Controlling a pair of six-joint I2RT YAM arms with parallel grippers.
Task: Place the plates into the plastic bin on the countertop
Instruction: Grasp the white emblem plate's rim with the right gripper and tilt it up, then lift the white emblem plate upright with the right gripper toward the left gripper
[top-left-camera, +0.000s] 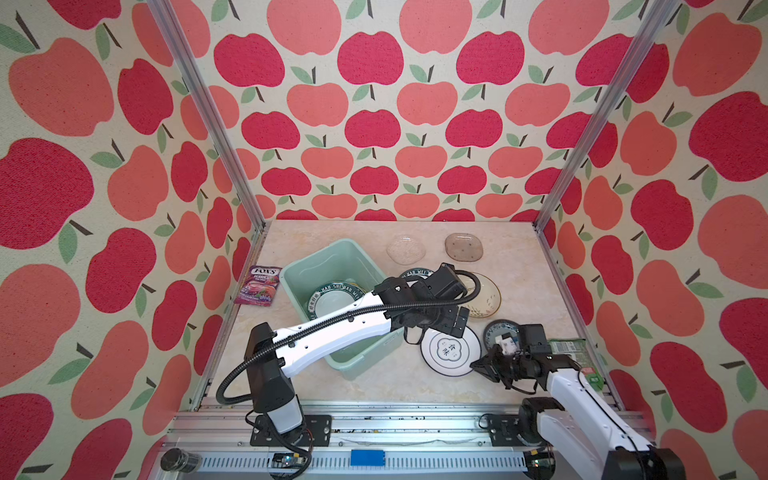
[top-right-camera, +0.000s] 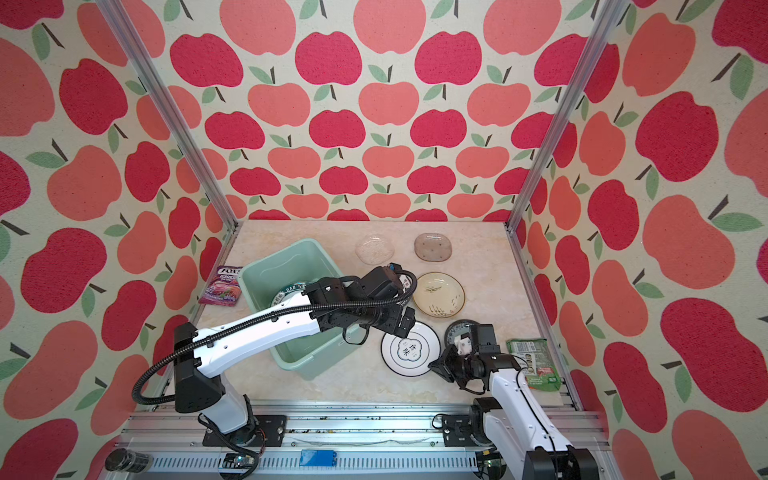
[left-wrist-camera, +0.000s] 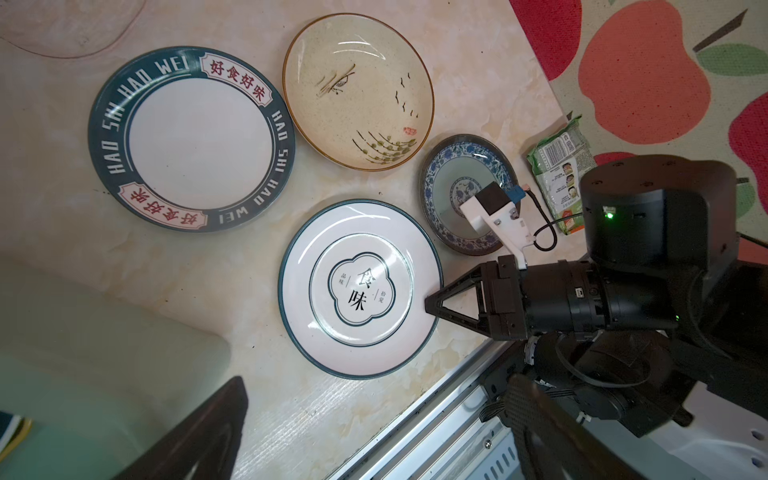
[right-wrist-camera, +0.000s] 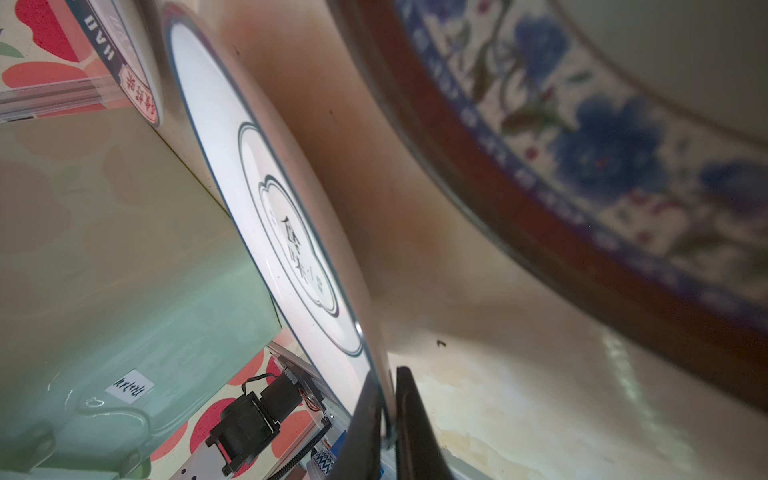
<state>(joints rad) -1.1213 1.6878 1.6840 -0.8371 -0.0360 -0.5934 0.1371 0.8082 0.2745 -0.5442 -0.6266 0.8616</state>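
Right jaws pinch white plate (right-wrist-camera: 266, 216), unclear from above.

Purple Fox's packet (top-left-camera: 257, 286) flat beside the apple-print left wall (top-left-camera: 104, 208); green packet (top-right-camera: 536, 365) by the right wall (top-left-camera: 673, 249), toward the front; metal posts (top-left-camera: 208, 116) in both back corners; blue block (top-left-camera: 367, 458) on slotted front rail (top-left-camera: 436, 461); black cylinder (top-left-camera: 180, 460) at its left end

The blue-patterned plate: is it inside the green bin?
No, the blue-patterned plate sits on the countertop, outside the bin.
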